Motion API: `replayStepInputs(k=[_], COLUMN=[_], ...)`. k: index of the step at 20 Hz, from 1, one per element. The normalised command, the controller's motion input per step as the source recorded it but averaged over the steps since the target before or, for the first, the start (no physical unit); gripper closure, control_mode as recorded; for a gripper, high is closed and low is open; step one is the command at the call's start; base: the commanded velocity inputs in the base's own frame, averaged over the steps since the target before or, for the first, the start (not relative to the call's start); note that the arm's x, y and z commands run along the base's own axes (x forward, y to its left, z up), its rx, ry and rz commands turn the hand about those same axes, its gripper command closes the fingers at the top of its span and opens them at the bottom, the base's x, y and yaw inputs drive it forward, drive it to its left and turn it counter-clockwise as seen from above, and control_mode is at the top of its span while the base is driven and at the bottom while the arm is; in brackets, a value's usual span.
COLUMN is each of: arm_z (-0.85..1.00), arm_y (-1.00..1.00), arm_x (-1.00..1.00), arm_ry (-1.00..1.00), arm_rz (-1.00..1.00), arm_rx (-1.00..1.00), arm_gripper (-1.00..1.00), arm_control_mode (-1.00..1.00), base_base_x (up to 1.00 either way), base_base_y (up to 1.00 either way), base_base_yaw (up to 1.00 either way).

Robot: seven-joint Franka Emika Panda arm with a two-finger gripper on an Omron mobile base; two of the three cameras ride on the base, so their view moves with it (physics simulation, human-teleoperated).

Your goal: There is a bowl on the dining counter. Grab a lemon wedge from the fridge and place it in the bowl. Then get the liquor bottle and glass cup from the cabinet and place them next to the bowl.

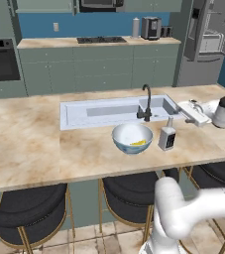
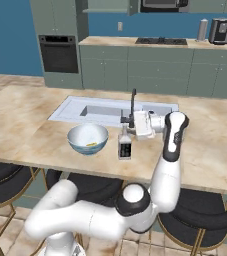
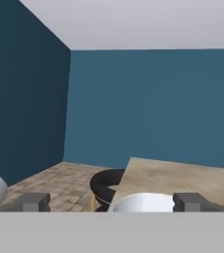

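The bowl [image 1: 132, 134] [image 2: 87, 136] stands on the dining counter [image 1: 25, 144] in front of the sink, with the yellow lemon wedge [image 1: 139, 143] [image 2: 91, 145] inside it. The liquor bottle [image 1: 167, 139] [image 2: 125, 147] stands upright just right of the bowl. My gripper [image 1: 182, 108] [image 2: 134, 126] hovers a little above and to the right of the bottle, apart from it, open with nothing between its fingers. In the hand view the gripper [image 3: 112, 202] points level over the bowl's rim [image 3: 143, 201]. The fridge [image 1: 208, 39] stands at the back right with its doors open. The glass cup is out of view.
A white inset sink [image 1: 99, 111] with a dark faucet [image 1: 147, 101] lies behind the bowl. Black stools [image 1: 25, 208] sit under the counter's near edge. Grey-green wall cabinets [image 1: 44, 5], a hob [image 1: 101, 39] and an oven [image 1: 0, 59] line the back wall.
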Motion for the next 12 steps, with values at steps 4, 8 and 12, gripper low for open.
replayStepInputs(k=[4, 8, 12], arm_z=[0.44, 0.39, 0.15], arm_y=[0.28, 0.48, 0.66], arm_x=[-0.78, -0.83, -0.91], arm_ry=[-0.09, -0.1, -0.03], arm_rz=[-0.05, -0.04, -0.08], arm_rx=[0.0, 0.0, 0.0], arm_gripper=[-1.0, -1.0, -1.0], arm_control_mode=[-1.0, -1.0, -1.0], base_base_x=[0.0, 0.0, 0.0], base_base_y=[0.0, 0.0, 0.0], base_base_yaw=[0.0, 0.0, 0.0])
